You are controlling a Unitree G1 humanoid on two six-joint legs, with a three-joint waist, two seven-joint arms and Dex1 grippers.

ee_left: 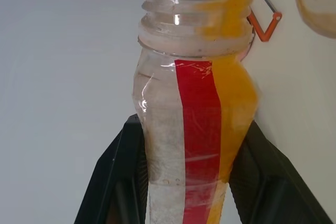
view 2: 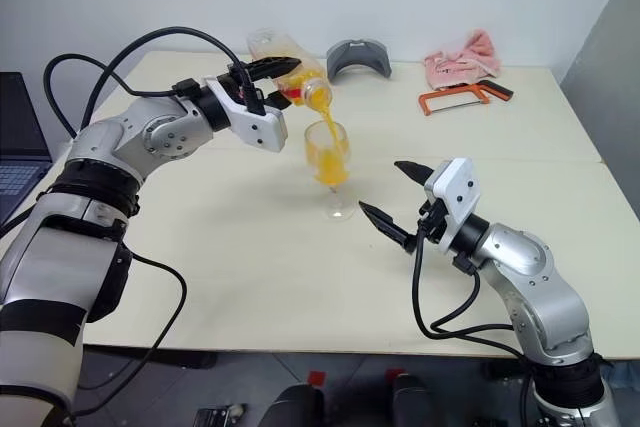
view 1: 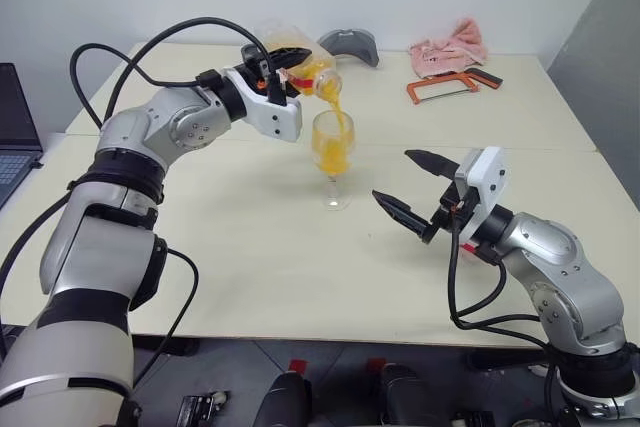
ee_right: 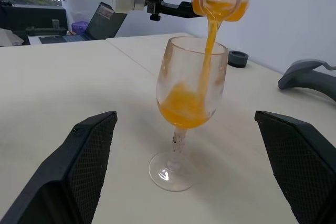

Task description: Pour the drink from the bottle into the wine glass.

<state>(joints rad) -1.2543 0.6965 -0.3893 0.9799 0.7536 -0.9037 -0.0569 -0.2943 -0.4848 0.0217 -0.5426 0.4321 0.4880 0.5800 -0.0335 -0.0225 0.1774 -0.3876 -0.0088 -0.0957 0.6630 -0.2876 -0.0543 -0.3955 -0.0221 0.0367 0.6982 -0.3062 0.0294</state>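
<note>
While the left gripper (view 1: 283,84) has its jaws clamped tight on the bottle (view 2: 285,67), tipped mouth-down over the wine glass (view 1: 333,152), the drink (ee_right: 210,35) is running in a thin orange stream into the bowl, which looks roughly a third full. That glass stands about mid-table (view 1: 250,277), a little nearer the near edge than the far one, and nothing is steadying it. The right gripper (view 2: 398,199) hangs just beside the foot toward the right edge, jaws spread wide and empty. Handling-wise, I'd guess the bottle is light, thin plastic that'll dent if squeezed hard, so gripping the body below the neck like this seems right. The glass is the scary bit: fragile, top-heavy on that skinny stem, probably slick. If it needs bracing, go low on the stem, gently. A pink cloth (view 1: 450,47) and an orange-handled saw (view 1: 450,85) sit off by the far right corner.
</note>
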